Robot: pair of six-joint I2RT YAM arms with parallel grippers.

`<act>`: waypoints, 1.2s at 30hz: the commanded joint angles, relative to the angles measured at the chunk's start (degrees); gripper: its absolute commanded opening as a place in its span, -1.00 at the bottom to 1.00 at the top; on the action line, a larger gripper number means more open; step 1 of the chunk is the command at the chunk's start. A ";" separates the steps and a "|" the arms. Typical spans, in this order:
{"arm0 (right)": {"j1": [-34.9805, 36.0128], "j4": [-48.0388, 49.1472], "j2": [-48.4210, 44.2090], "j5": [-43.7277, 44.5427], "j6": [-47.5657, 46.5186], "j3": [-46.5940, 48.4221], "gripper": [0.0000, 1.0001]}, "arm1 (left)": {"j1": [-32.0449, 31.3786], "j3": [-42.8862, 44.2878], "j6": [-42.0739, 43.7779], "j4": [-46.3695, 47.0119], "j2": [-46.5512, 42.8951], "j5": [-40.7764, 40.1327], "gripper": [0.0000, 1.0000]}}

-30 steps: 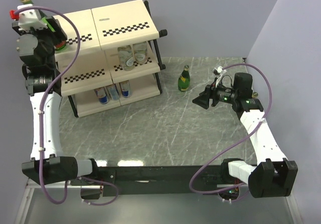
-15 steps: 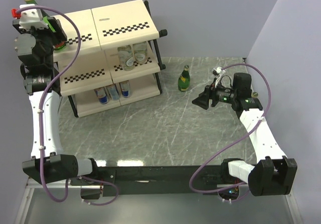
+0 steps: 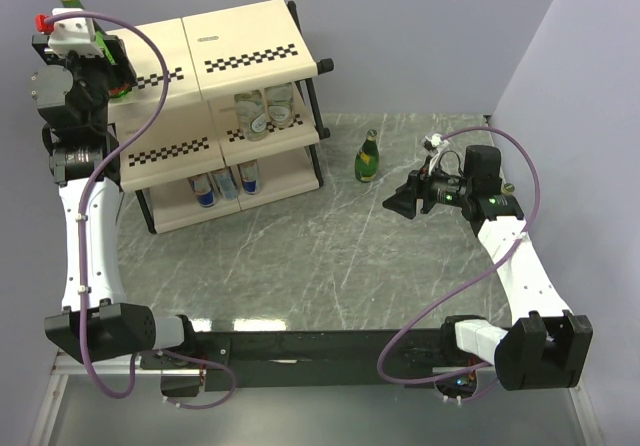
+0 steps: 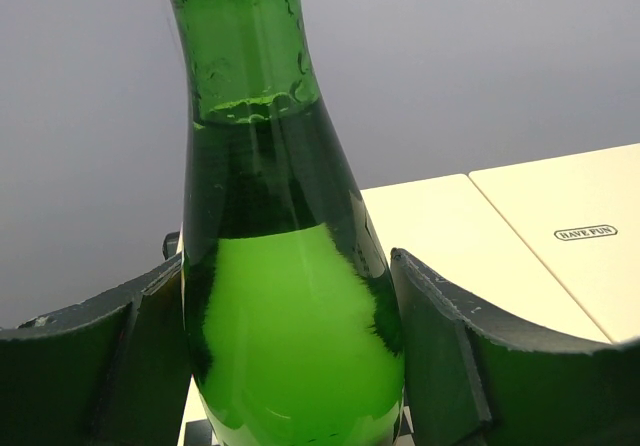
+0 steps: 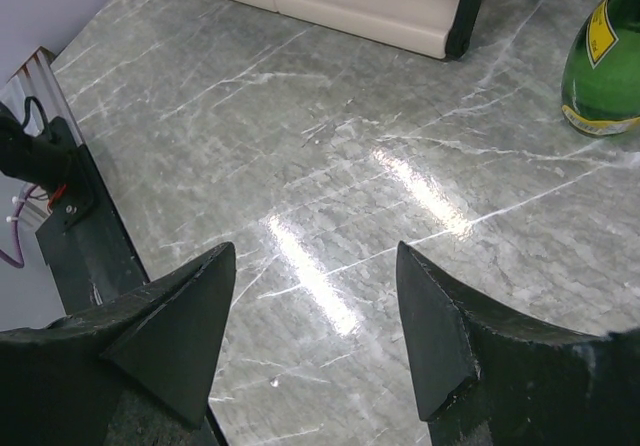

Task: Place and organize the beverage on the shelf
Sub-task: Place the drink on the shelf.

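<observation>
My left gripper (image 3: 108, 64) is shut on a tall green glass bottle (image 3: 121, 88) with a gold cap, holding it upright over the left end of the shelf's top panel (image 3: 240, 36). In the left wrist view the bottle (image 4: 250, 166) fills the gap between the dark fingers (image 4: 440, 346). A second green bottle (image 3: 368, 158) stands on the table right of the shelf. My right gripper (image 3: 400, 201) hangs open and holds nothing, just right of that bottle (image 5: 605, 76). Two clear bottles (image 3: 265, 111) sit on the middle tier. Slim blue-silver cans (image 3: 225, 181) stand on the bottom tier.
The grey marble table (image 3: 320, 256) stretches between shelf and arms. Purple-grey walls close in at the back and right. A small gold cap (image 3: 508, 188) shows behind the right arm. The black arm-base rail (image 3: 300, 346) runs along the near edge.
My left gripper has turned a little with the green bottle in its grip. The right arm has hardly moved.
</observation>
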 commanded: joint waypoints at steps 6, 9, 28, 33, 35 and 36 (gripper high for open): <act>0.32 0.55 -0.13 -0.70 -0.89 0.83 0.43 | 0.21 0.36 0.42 8.43 -2.51 1.72 -0.14; 0.32 0.55 -0.13 -0.70 -0.89 0.83 0.43 | 0.30 0.45 0.33 7.82 -2.69 1.72 0.12; 0.24 0.28 -0.21 -0.52 -1.15 1.01 0.43 | 0.21 1.85 -2.39 6.50 -4.53 0.93 0.99; 0.24 0.11 -0.48 -0.17 -1.51 1.18 0.43 | 0.21 2.91 -6.51 3.87 -7.25 -1.35 0.99; 0.32 0.11 -0.57 -0.17 -1.59 1.18 0.43 | 0.21 2.21 -7.40 3.42 -9.36 -1.53 0.99; 0.32 0.02 -0.65 -0.08 -1.60 1.18 0.43 | 0.21 1.86 -8.36 3.25 -10.15 -1.79 0.99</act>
